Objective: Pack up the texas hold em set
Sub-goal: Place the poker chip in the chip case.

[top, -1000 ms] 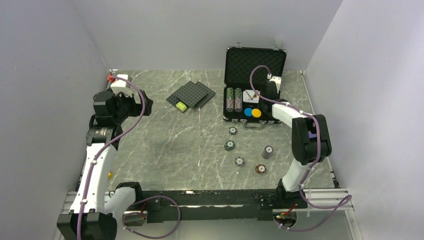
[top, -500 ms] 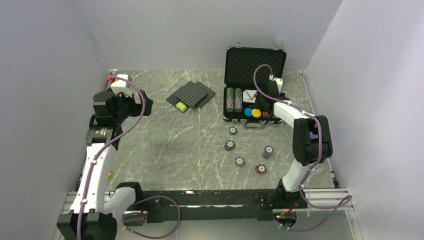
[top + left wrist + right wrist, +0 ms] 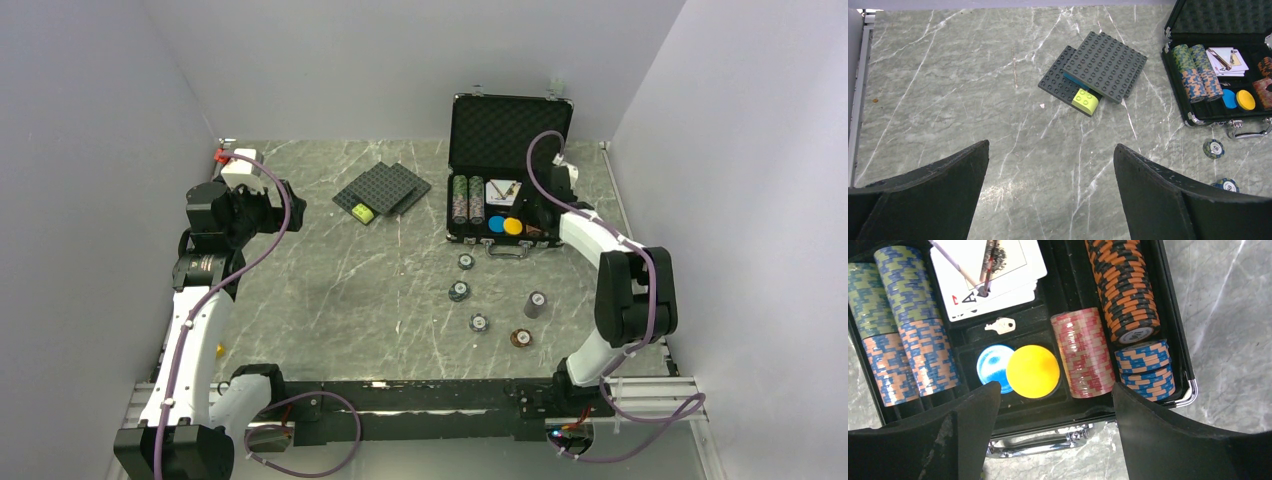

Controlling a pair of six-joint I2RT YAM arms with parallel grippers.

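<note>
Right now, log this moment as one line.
left gripper: open, empty, above table | right gripper: open, empty, over briefcase | loose chip stacks: five, outside briefcase

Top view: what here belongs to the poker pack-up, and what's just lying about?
Job: open briefcase, cards, blue disc, yellow disc, five loose chip stacks.
Lying about: grey studded plates, yellow-green brick.

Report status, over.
Left tool open, empty. Right tool open above open briefcase. Five chip stacks loose on table. Studded plates well aside.
</note>
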